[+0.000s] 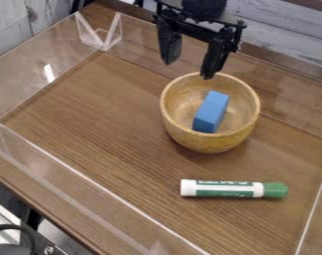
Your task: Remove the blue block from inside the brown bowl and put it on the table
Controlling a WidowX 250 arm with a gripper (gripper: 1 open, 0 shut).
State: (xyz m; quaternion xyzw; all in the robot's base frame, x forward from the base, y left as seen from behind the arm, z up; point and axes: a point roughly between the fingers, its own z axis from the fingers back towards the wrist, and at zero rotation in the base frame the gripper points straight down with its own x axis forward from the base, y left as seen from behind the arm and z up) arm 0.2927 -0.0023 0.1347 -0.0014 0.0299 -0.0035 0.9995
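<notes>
The blue block (211,111) lies inside the brown bowl (210,136), tilted against the bowl's inner wall. The bowl rests on the table (97,120), right of centre. My gripper (191,54) hangs just above and behind the bowl's far rim, pointing down. Its two black fingers stand well apart with nothing between them. One fingertip (212,70) hovers over the far rim; the other is left of it, over the tabletop behind the bowl.
A white-and-green marker (232,188) lies on the table in front of the bowl, near the right front. Low clear acrylic walls (44,164) edge the tabletop on all sides.
</notes>
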